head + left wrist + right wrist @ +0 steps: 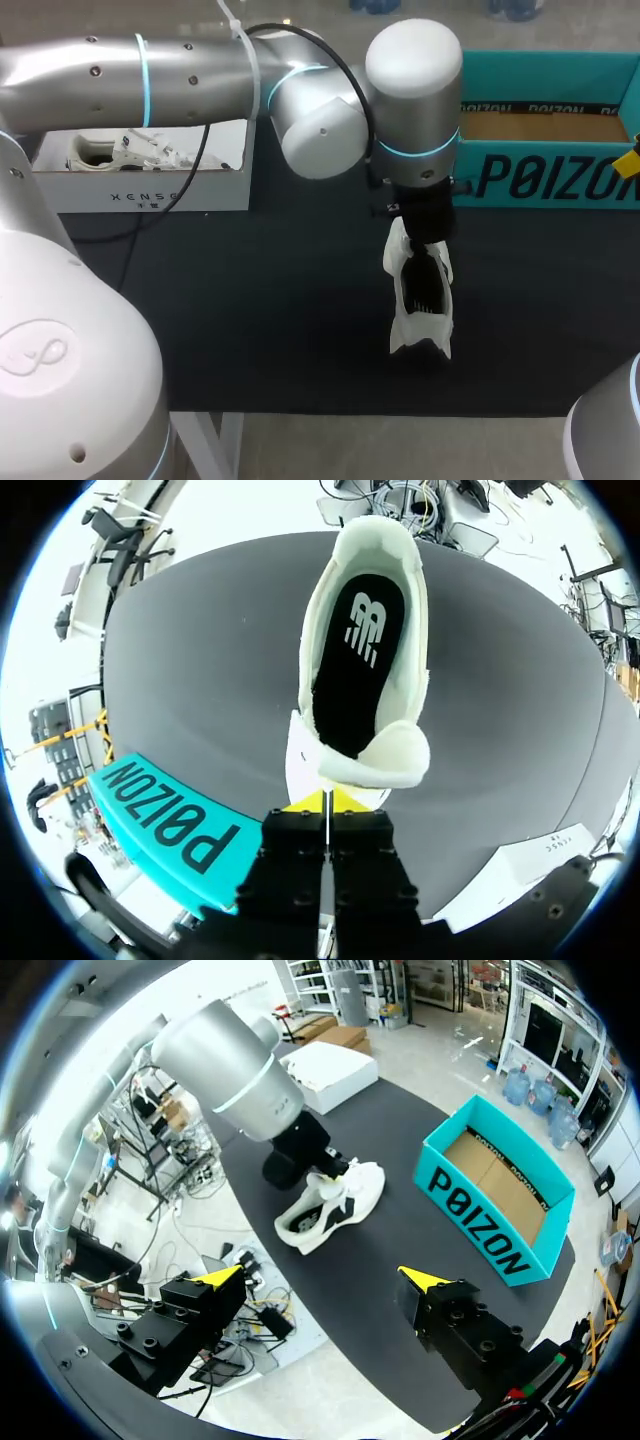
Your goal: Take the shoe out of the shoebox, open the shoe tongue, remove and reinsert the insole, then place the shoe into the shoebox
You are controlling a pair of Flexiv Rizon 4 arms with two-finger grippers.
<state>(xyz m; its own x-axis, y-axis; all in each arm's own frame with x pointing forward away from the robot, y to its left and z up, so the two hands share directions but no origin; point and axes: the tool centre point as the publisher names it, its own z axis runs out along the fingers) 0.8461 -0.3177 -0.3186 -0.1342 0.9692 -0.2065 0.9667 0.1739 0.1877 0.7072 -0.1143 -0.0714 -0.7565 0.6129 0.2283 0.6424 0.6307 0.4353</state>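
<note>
A white shoe (422, 300) with a black insole (360, 650) lies on the dark mat, its heel toward the table's front edge. My left gripper (325, 802) points down at its front end. The yellow tips are pressed together at the base of the tongue (385, 760), which is folded back over them. In the head view the left gripper (425, 225) stands right above the shoe. The teal shoebox (545, 175) sits open at the back right. My right gripper (322, 1277) hangs open high over the table, holding nothing, with the shoe (325, 1210) far ahead of it.
A white box (140, 190) holding another white shoe stands at the back left. The left arm stretches across the back of the table. One yellow fingertip (630, 162) of my right gripper shows by the shoebox's right end.
</note>
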